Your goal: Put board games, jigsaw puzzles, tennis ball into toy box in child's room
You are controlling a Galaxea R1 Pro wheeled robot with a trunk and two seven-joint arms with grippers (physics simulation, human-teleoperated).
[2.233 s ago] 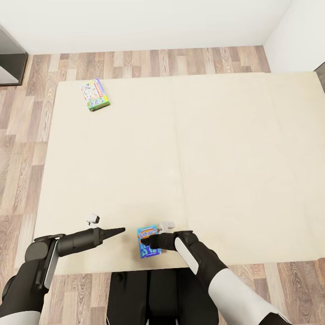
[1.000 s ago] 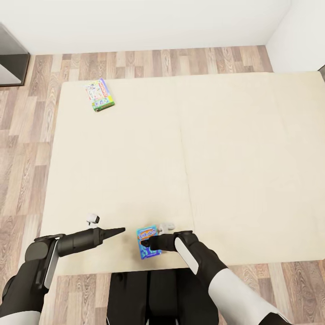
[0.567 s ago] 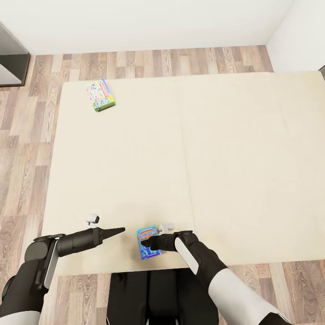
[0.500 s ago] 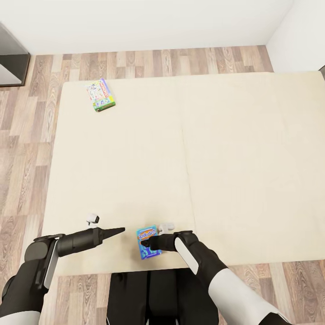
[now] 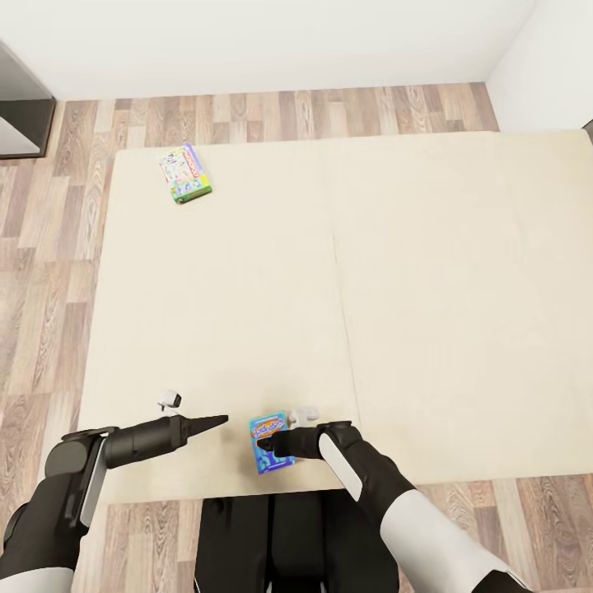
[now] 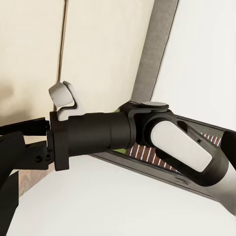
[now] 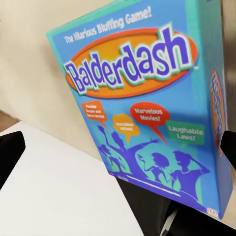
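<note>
Balderdash board game (image 5: 270,443), a small flat glossy blue box, is near the 6 o'clock edge of the smooth beige bed (image 5: 412,288), at the right gripper (image 5: 265,442), whose grip cannot be told. Green-edged Monopoly box (image 5: 184,173) lies flat toward 11 o'clock; the left gripper (image 5: 216,422) is wide open, holding nothing

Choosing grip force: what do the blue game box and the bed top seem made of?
The blue game box looks like glossy printed cardboard: sharp edges, flat printed lid. The bed top looks like matte beige fabric over padding, with one seam; the render leaves its softness open.
</note>
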